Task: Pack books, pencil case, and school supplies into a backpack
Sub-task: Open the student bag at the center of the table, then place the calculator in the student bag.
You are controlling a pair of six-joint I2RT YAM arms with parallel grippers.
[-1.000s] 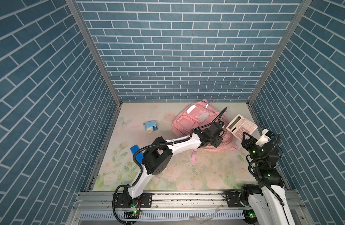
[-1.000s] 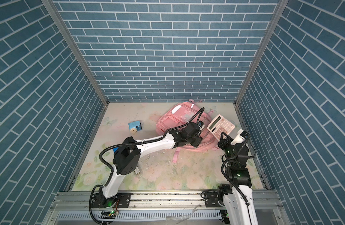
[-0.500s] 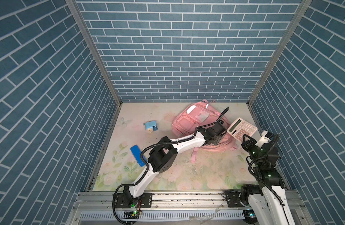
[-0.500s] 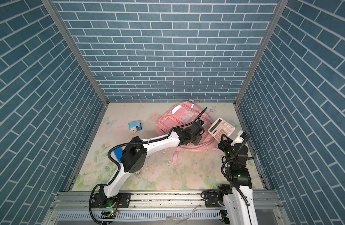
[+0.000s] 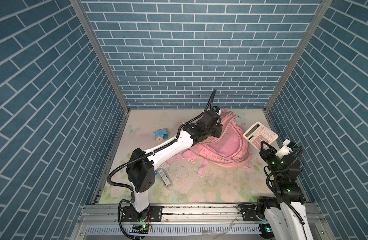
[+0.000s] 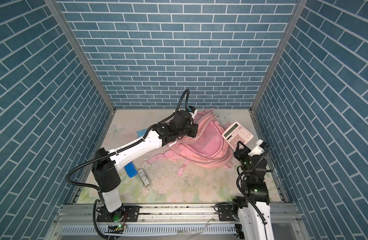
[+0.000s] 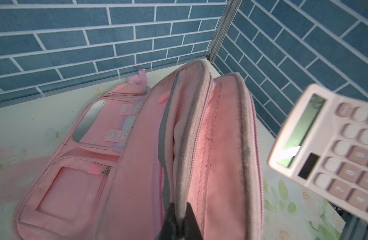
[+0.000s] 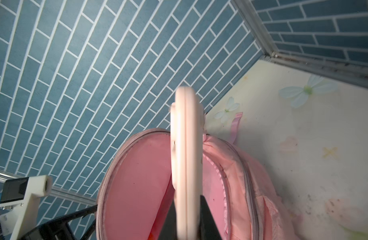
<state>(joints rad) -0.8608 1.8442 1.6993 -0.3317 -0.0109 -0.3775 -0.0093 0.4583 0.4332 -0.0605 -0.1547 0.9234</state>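
The pale pink backpack (image 5: 226, 145) (image 6: 208, 145) lies at the back right with its main compartment gaping. My left gripper (image 7: 180, 220) is shut on the grey-edged zipper rim of the backpack (image 7: 137, 155) and holds it up. My right gripper (image 5: 265, 145) (image 8: 187, 212) is shut on the pale pink calculator (image 5: 260, 135) (image 6: 237, 134) (image 8: 186, 155), which hangs beside the opening. A red-orange sliver (image 8: 152, 234) shows inside; the books are otherwise hidden. The light blue pencil sharpener (image 5: 160, 135) stands at the back left. A blue oblong pencil case (image 6: 130, 169) lies by the left arm's elbow.
A clear oblong box with a barcode label (image 5: 164, 176) (image 6: 144, 176) lies next to the pencil case. Pink straps (image 5: 201, 169) trail from the backpack towards the front. Brick-patterned walls close in the floral table (image 5: 199, 187) on three sides.
My left gripper shut on the backpack's rim and pulled it up and back to the left, spreading the opening. The right gripper with the calculator has barely moved.
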